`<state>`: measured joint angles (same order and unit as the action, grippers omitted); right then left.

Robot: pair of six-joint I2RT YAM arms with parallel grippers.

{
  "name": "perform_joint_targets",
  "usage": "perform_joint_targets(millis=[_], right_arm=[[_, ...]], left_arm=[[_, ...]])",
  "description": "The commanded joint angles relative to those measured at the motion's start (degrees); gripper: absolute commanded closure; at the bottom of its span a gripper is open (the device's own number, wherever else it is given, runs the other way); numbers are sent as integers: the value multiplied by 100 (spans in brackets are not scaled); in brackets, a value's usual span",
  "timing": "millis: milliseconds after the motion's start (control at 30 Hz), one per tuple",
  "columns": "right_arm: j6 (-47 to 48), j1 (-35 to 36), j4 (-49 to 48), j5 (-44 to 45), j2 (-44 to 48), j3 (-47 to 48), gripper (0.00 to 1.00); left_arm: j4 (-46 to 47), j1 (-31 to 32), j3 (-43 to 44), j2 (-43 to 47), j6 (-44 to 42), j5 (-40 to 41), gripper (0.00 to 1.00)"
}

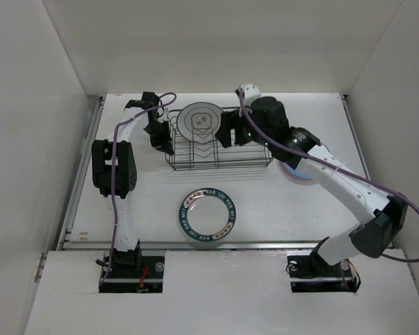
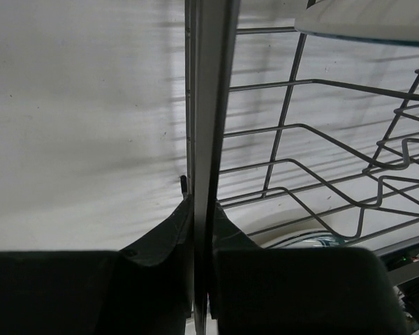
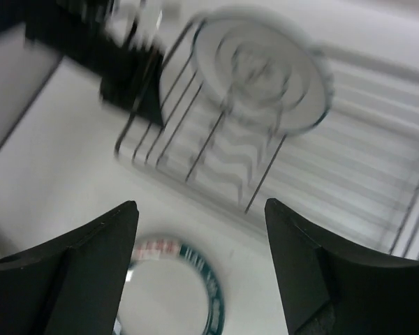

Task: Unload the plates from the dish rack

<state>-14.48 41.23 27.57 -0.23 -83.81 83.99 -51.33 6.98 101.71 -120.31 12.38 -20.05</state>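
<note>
Top external view gives me the table (image 1: 279,209) with the rack (image 1: 244,157) toward its far side. One grey plate (image 1: 199,120) stands upright in the rack's left end. A green-rimmed plate (image 1: 208,216) lies flat on the table nearer the arms, and a pink and blue stack (image 1: 298,176) sits right of the rack, partly under my right arm. Left gripper (image 1: 160,134) is clamped tight on the rack's left end rim, as its wrist view confirms. Right gripper (image 1: 228,131) hovers over the rack just right of the standing plate, jaws wide and holding nothing; its wrist view is blurred.
</note>
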Motion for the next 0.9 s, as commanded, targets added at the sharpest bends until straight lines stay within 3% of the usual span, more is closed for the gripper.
perform_joint_targets(millis=[0,200,267,467,533,567,600,700,733,767,833,867], right_arm=[[348,-256,-1043,1735,-608,643,21],[1718,-406,-1122,1649,-2682,2147,17],[1782,-466,-1254,1866,-3287,2541,14],[1729,-687,-1596,1974,-4204,3388,14],[1729,-800,-1667,1589,-4205,3388,17],[1729,-801,-1720,1439,-4205,3388,21],[1729,-879,-1720,1151,-4205,3318,35],[1729,-933,-1947,736,-3890,2958,53],[1729,-985,-2010,474,-3784,2722,72],[1677,-986,-2088,384,-3565,2589,82],[1677,-1047,-2290,165,-3371,2378,98],[1677,-1108,-2291,77,-3300,2299,100]], left_arm=[[-299,-285,-257,262,546,-201,100],[-518,-285,304,-115,204,-139,100],[-711,-285,672,-342,-25,-26,100],[-1010,-285,1351,-739,-376,282,100],[-1072,-285,1596,-879,-596,396,100],[-1150,-285,1667,-932,-675,554,100],[-1255,-337,1755,-994,-737,625,100],[-1336,-338,1879,-1126,-843,617,100],[-1336,-390,1879,-1126,-843,556,100],[-1336,-391,1879,-1126,-843,494,100],[-1336,-391,1826,-1126,-843,354,100],[-1336,-391,1826,-1126,-843,353,100]])
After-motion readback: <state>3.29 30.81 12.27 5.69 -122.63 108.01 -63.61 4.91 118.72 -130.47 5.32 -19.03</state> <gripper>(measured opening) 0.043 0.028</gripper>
